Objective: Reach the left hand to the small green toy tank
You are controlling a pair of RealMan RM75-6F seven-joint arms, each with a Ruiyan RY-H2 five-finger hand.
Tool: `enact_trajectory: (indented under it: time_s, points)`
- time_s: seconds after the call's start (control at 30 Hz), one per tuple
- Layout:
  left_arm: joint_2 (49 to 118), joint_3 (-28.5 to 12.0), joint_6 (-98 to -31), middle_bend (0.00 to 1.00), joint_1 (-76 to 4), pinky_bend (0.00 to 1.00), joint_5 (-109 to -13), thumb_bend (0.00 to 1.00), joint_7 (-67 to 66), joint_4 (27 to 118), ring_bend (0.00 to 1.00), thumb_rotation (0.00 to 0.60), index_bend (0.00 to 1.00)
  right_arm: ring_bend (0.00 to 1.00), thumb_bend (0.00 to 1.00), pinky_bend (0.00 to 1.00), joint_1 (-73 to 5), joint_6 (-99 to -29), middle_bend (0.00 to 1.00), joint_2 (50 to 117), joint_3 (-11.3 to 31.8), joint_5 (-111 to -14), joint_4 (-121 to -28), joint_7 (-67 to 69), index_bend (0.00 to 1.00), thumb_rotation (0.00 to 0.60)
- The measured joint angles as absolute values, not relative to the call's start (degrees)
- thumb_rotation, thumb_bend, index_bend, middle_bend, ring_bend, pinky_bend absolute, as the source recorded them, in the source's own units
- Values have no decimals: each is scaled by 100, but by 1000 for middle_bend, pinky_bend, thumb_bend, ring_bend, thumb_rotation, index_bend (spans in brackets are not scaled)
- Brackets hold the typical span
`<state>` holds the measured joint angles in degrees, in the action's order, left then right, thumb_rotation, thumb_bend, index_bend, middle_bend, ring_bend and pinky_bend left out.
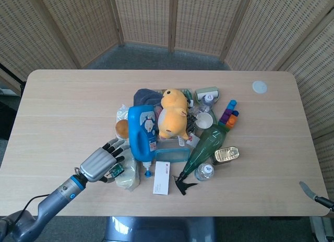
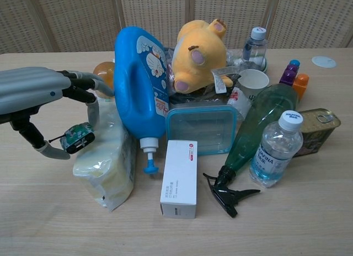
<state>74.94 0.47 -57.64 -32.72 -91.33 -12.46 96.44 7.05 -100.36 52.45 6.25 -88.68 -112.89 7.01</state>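
The small green toy tank (image 2: 77, 137) sits just above a pale plastic bag (image 2: 105, 168), left of the blue detergent bottle (image 2: 138, 90). My left hand (image 2: 38, 93) comes in from the left and pinches the tank, thumb under its left end and fingers curled over its top. In the head view the tank (image 1: 116, 170) peeks out beside the left hand (image 1: 99, 162). Only a grey tip of my right hand (image 1: 313, 195) shows at the lower right edge, far from the pile.
A dense pile lies to the right of the tank: yellow plush (image 2: 201, 54), teal lidded box (image 2: 201, 129), white carton (image 2: 179, 179), green spray bottle (image 2: 248, 132), water bottle (image 2: 273, 151), tin can (image 2: 317, 129). A white disc (image 1: 259, 86) lies far right.
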Motion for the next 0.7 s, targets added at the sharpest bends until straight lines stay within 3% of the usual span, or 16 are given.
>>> enact_trajectory:
  time_s: [0.4,0.7]
  points:
    - [6773,-54,-6097,0,-3265,0,-9240,0,-1249,10175,0,600,596,0,0,0,707,-10034,0,5250,615,-8895,-11309,666,0,510]
    - [5955,-500,-6564,0,-3262,0,-9151,0,-1258,10555,0,600,577,0,0,0,702,-10027,0,5266,611,-8904,-11324,602,0,509]
